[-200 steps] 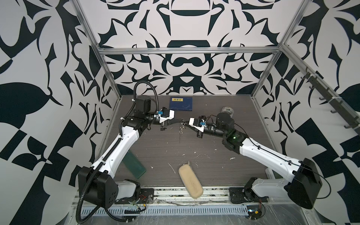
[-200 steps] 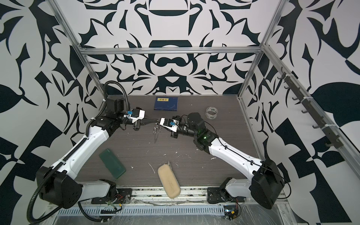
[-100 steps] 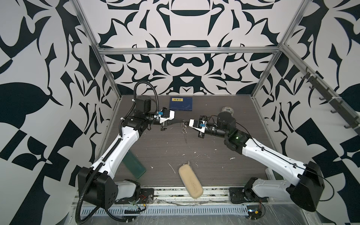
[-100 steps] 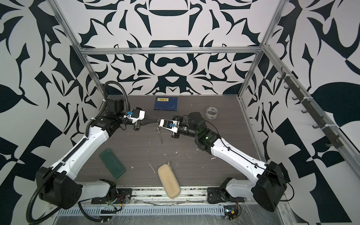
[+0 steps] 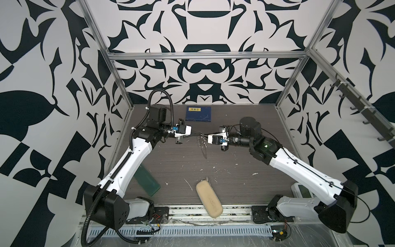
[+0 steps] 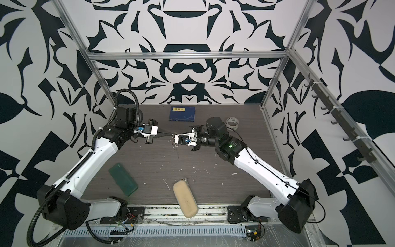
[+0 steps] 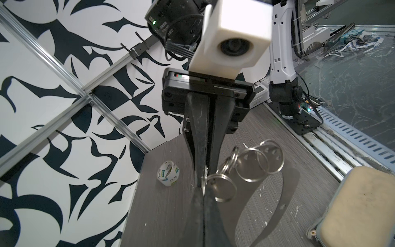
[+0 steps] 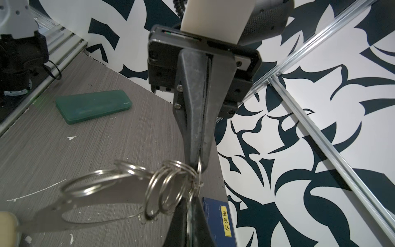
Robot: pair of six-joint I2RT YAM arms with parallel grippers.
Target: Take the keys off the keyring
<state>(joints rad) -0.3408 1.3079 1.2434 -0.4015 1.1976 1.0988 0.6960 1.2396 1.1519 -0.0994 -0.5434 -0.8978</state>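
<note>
Suspending the keyring [image 8: 168, 184] above the desk [image 5: 181, 166] between left tool [image 8: 198, 165] and right tool [image 7: 202, 175], both pinched onto its seemingly light, stiff, slippery wire rings, probably best gripped flat across a rim.

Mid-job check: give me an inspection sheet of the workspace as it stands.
Surface: grey table, white flecks scattered.
Job's things: keyring held in the air between left hand and right hand; no key made out.
Clutter: green case, beige case, blue book, tape roll.
Hands: both shut on keyring.
Cables: black hose loops over left arm; loose wires at front rail.
Surroundings: patterned walls, metal frame, hook rail.
</note>
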